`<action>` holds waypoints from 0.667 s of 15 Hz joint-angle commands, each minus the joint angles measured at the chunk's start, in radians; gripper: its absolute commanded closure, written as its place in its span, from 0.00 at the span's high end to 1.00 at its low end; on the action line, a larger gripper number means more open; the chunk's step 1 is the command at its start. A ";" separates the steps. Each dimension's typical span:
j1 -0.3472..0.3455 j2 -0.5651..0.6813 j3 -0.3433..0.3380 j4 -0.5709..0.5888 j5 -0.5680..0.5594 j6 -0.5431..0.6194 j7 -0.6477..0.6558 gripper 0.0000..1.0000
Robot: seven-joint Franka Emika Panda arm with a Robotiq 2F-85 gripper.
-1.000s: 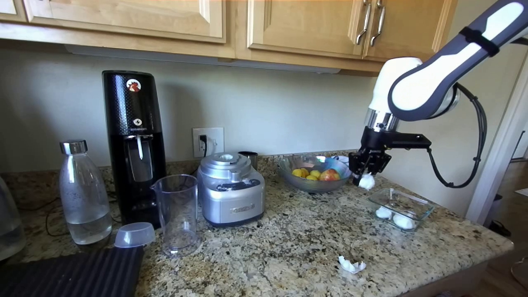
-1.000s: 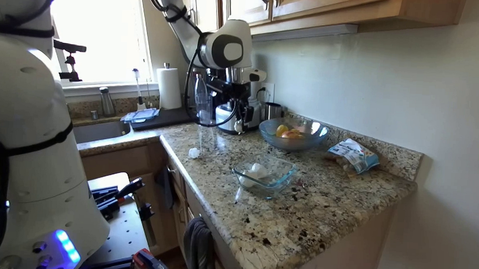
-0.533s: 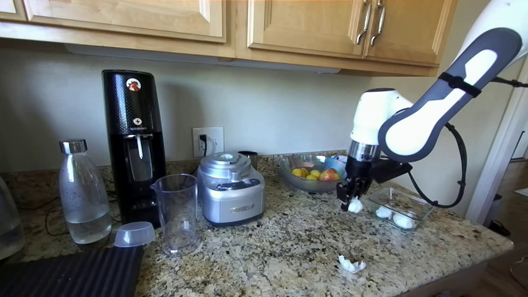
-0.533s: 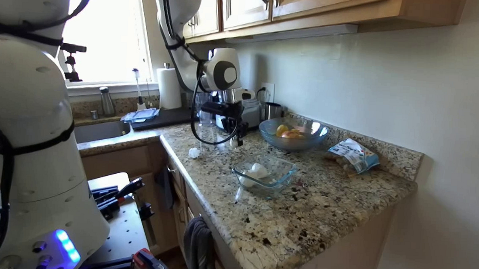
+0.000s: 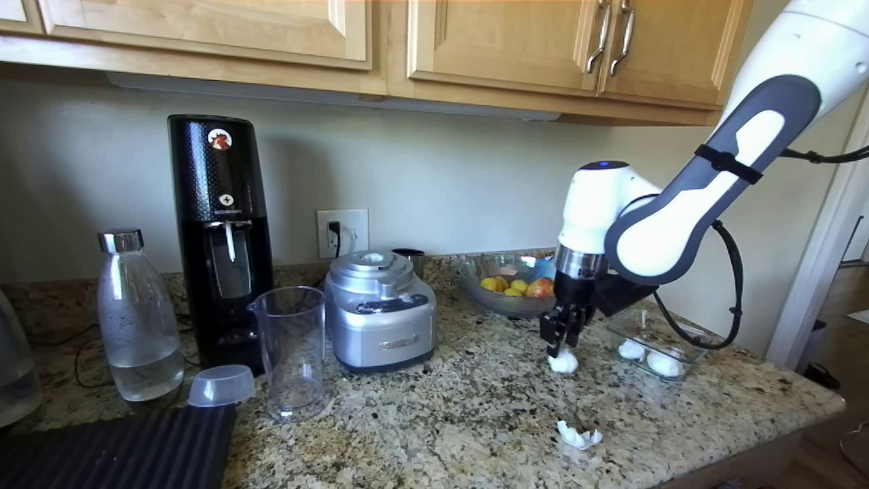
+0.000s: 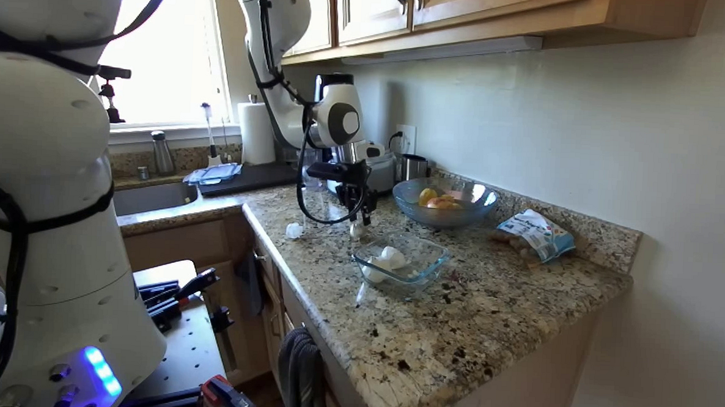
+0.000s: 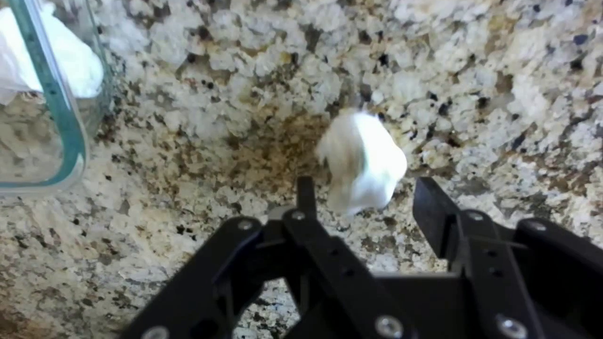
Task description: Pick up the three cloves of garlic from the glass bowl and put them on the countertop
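Note:
One whitish garlic clove [image 5: 563, 361] rests on the speckled granite countertop [image 5: 475, 414], beside the bowl. My gripper [image 5: 555, 348] is right above it, pointing down. In the wrist view the gripper [image 7: 362, 189] is open, with a gap between each finger and the garlic [image 7: 372, 162]; the garlic looks slightly blurred. The small glass bowl [image 6: 431, 271] holds the two other cloves, one [image 6: 392, 257] against the other [image 6: 374, 271]. Both also show in an exterior view, one clove [image 5: 631, 350] left of the other [image 5: 664, 364]. The bowl's corner [image 7: 73, 141] shows in the wrist view.
A white curled peel piece [image 5: 578, 436] lies on the countertop nearer the front edge. A larger glass bowl with fruit [image 5: 483, 299] stands behind the gripper, near the wall. A silver appliance [image 5: 383, 333], a clear beaker [image 5: 292, 360] and a bag [image 6: 535, 235] also stand on the counter.
My gripper has moved down and away from the glass bowl with the garlic, to the countertop. Its fingers have opened, and the garlic now sits on the countertop.

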 commanded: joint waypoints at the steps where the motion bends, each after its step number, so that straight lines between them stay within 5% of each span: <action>1: -0.024 -0.091 0.013 -0.036 0.050 -0.031 -0.038 0.87; 4: -0.071 -0.170 0.040 -0.052 0.128 -0.074 -0.087 1.00; 10: -0.165 -0.335 0.010 -0.090 0.180 -0.162 -0.085 1.00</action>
